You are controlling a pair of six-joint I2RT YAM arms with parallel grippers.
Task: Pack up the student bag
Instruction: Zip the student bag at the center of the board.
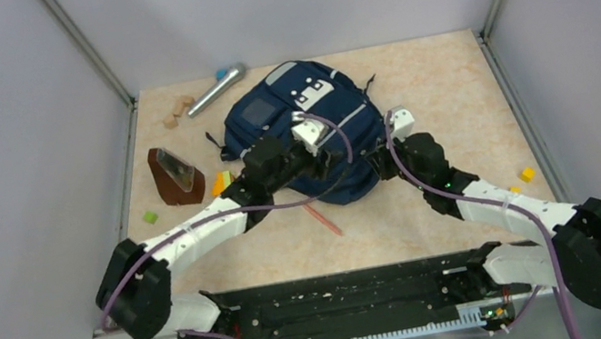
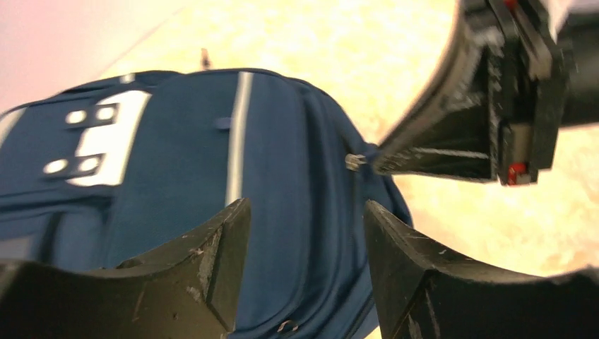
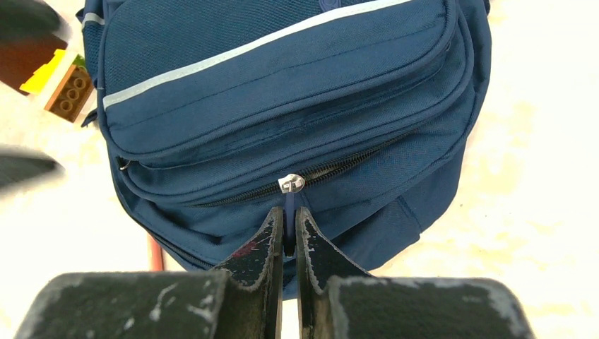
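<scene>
The student bag (image 1: 296, 110), navy blue with grey stripes and a white patch, lies flat in the middle of the table. It also shows in the left wrist view (image 2: 176, 176) and the right wrist view (image 3: 282, 106). My right gripper (image 3: 289, 219) is shut on the blue zipper pull (image 3: 289, 201) below the silver slider (image 3: 291, 183) at the bag's near right edge (image 1: 380, 161). My left gripper (image 2: 305, 212) is open and empty, hovering over the bag's near side (image 1: 328, 160). The right gripper's fingers (image 2: 452, 141) show in the left wrist view, pinching the pull.
A silver and blue cylinder (image 1: 216, 89), wooden blocks (image 1: 177, 112), a brown triangular holder (image 1: 173, 172), orange and yellow bricks (image 1: 221, 183), a green block (image 1: 150, 217), a red pencil (image 1: 324, 219) and a yellow block (image 1: 526, 174) lie around the bag. Walls enclose the table.
</scene>
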